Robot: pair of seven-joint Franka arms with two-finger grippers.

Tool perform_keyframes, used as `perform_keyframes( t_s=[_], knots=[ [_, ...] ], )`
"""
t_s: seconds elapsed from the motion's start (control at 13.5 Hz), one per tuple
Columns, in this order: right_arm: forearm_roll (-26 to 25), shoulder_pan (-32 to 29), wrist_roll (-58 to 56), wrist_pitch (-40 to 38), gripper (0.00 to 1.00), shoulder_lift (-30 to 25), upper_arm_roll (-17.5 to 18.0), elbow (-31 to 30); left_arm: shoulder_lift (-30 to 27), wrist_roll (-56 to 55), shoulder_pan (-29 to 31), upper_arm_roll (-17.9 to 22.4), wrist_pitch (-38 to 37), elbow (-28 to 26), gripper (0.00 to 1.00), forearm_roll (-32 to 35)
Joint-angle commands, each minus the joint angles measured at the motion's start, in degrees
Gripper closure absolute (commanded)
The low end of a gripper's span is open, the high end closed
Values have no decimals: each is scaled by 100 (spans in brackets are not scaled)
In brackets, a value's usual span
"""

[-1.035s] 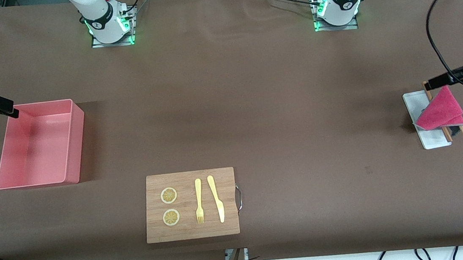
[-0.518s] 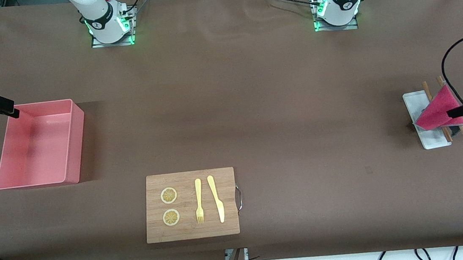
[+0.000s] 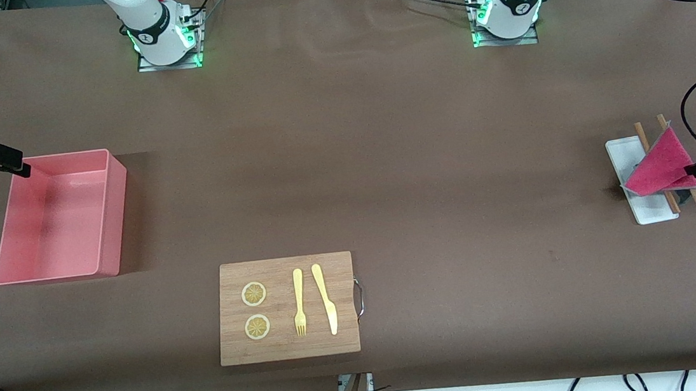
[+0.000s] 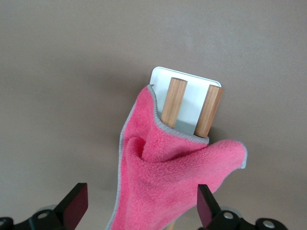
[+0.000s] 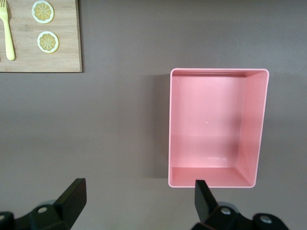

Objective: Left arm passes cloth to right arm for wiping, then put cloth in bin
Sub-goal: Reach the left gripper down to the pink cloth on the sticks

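- I see the cloth (image 3: 659, 164) draped over two wooden sticks (image 3: 642, 136) on the small white tray (image 3: 620, 158), at the left arm's end of the table, well apart from the bin (image 3: 118, 179).
- My left gripper (image 4: 142, 205) hangs over the cloth; in the left wrist view its fingers (image 4: 75, 203) are spread wide, one to each side of the pink folds, and nothing is pinched between them.
- So by my reading the pick-up is not yet done: the cloth rests on the sticks, ungrasped.
- My right gripper (image 5: 136, 201) waits over the table just beside the bin, at the right arm's end; its fingers are wide apart too, and it holds nothing.
- The bin is empty, upright, with bare pink floor showing.
- A cutting board (image 3: 286, 308) lies nearer the front camera than the bin, with two lemon slices (image 3: 254, 294), a fork (image 3: 299, 302) and a knife (image 3: 325, 298) on it.
- Left to do, as I judge it: close on the cloth, lift it, hand it to the right arm, wipe, then drop it in the bin. Nearly the whole task is ahead.
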Motion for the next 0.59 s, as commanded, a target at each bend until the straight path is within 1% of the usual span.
perform_keyframes(
  t_s=[0.0,0.15,0.44,0.52],
  knots=[
    [95,-21,31,-25,0,29,26,100,207,534,162,-62,-11,167,4,-324],
    [95,-21,23,-33,0,29,26,100,225,562,188,-62,-11,167,13,-370],
    [86,-56,-4,-42,0,29,-9,100,269,842,223,-62,-11,167,44,-378],
    [77,-56,-4,-34,0,29,-9,100,278,887,241,-62,-11,167,49,-378]
  ],
)
